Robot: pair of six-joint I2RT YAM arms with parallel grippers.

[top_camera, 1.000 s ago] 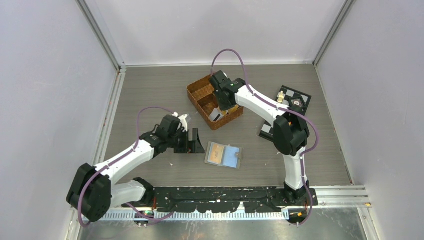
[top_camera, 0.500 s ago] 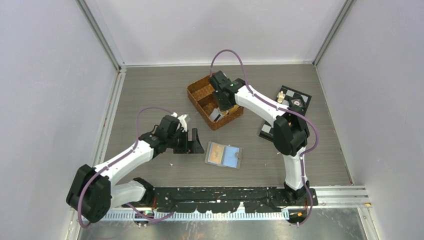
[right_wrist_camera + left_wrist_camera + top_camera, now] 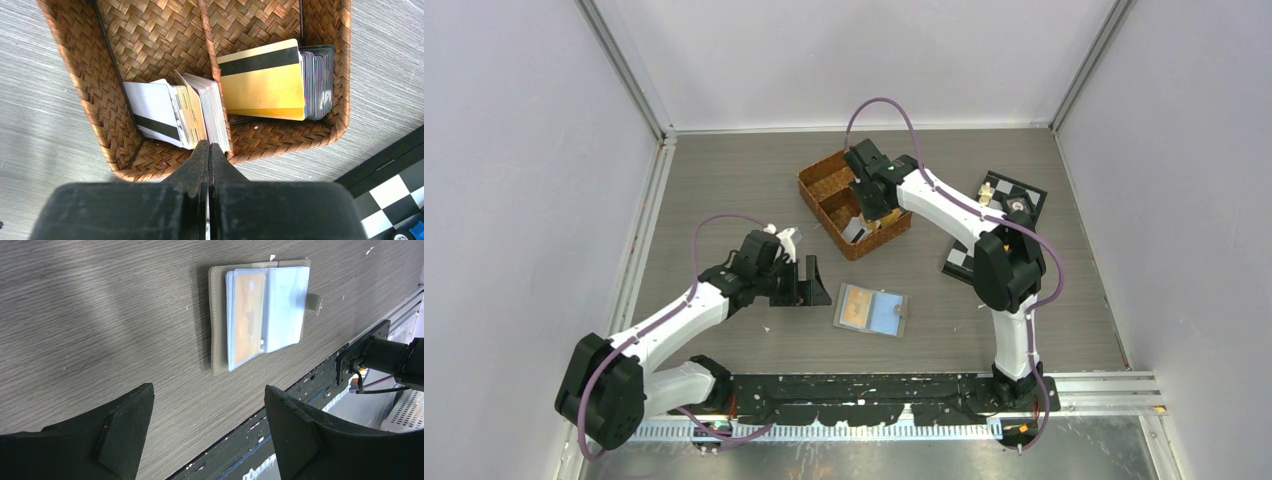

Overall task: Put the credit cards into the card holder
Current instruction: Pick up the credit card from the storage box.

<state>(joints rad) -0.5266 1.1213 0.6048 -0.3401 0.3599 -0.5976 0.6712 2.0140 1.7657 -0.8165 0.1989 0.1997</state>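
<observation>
The card holder [image 3: 872,311] lies open and flat on the table; in the left wrist view [image 3: 262,315] an orange card [image 3: 247,305] sits in its clear blue sleeves. My left gripper [image 3: 807,283] is open and empty, just left of the holder, its tips [image 3: 207,390] a little above the table. The credit cards stand in the wicker basket [image 3: 824,180]: a white one with a dark stripe [image 3: 150,107] leads one stack, a gold one [image 3: 262,85] the other. My right gripper [image 3: 208,145] is shut, its tips on the top edge of the left stack. Whether a card is pinched does not show.
A black-and-white checkered board [image 3: 1014,200] with small pieces lies right of the basket, its corner in the right wrist view [image 3: 395,195]. The black mounting rail [image 3: 874,390] runs along the near table edge, close below the holder [image 3: 350,355]. The basket's divider [image 3: 212,75] separates the two stacks.
Almost nothing. The left arm has shifted very slightly; the right gripper stays at the basket's card stack.
</observation>
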